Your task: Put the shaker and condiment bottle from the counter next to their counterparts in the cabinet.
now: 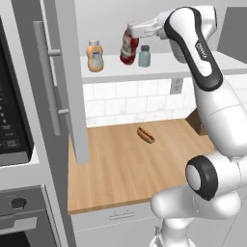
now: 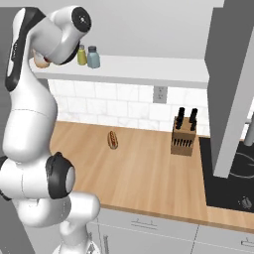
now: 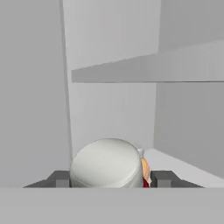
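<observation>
My gripper [image 1: 129, 34] clamps the red bottle [image 1: 127, 48], tilted, over the cabinet shelf [image 1: 193, 65], between the orange bottle [image 1: 95, 56] and the blue-grey shaker [image 1: 144, 56]. A hot dog [image 1: 145, 135] lies on the counter [image 1: 120, 169] below.

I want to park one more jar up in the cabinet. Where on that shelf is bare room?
The shelf looks bare from the blue-grey shaker rightward to the cabinet's far end. It is crowded on the left: orange bottle, then the red bottle in the gripper, with only a narrow gap between them.
</observation>
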### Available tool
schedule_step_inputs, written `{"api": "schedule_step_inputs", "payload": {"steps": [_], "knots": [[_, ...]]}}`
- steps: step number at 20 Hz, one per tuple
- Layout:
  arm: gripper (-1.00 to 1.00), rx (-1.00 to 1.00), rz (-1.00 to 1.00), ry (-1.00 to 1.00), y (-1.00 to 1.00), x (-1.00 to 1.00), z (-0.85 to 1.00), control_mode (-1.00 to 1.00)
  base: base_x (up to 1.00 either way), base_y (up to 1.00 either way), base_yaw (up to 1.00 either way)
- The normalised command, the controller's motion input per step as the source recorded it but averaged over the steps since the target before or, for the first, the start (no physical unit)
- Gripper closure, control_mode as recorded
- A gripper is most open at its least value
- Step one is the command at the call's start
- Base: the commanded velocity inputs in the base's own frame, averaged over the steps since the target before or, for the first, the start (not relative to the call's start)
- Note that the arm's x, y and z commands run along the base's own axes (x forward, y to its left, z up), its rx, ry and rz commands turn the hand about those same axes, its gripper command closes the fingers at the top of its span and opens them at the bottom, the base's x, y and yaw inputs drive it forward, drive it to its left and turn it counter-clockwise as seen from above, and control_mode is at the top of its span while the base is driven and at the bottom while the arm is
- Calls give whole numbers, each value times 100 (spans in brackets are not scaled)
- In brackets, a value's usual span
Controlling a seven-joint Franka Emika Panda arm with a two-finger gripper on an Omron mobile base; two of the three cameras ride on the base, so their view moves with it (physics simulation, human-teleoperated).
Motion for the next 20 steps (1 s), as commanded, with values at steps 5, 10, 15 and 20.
{"api": "schedule_step_inputs", "payload": {"steps": [5,10,15,20], "knots": [[100,19,5,1,0,11,-28,-100,0,0,0],[100,-1,1,0,0,6,-15,-100,0,0,0],[100,-2,0,0,0,7,-4,-100,0,0,0],[100,0,0,2,0,21,-8,-100,0,0,0]]}}
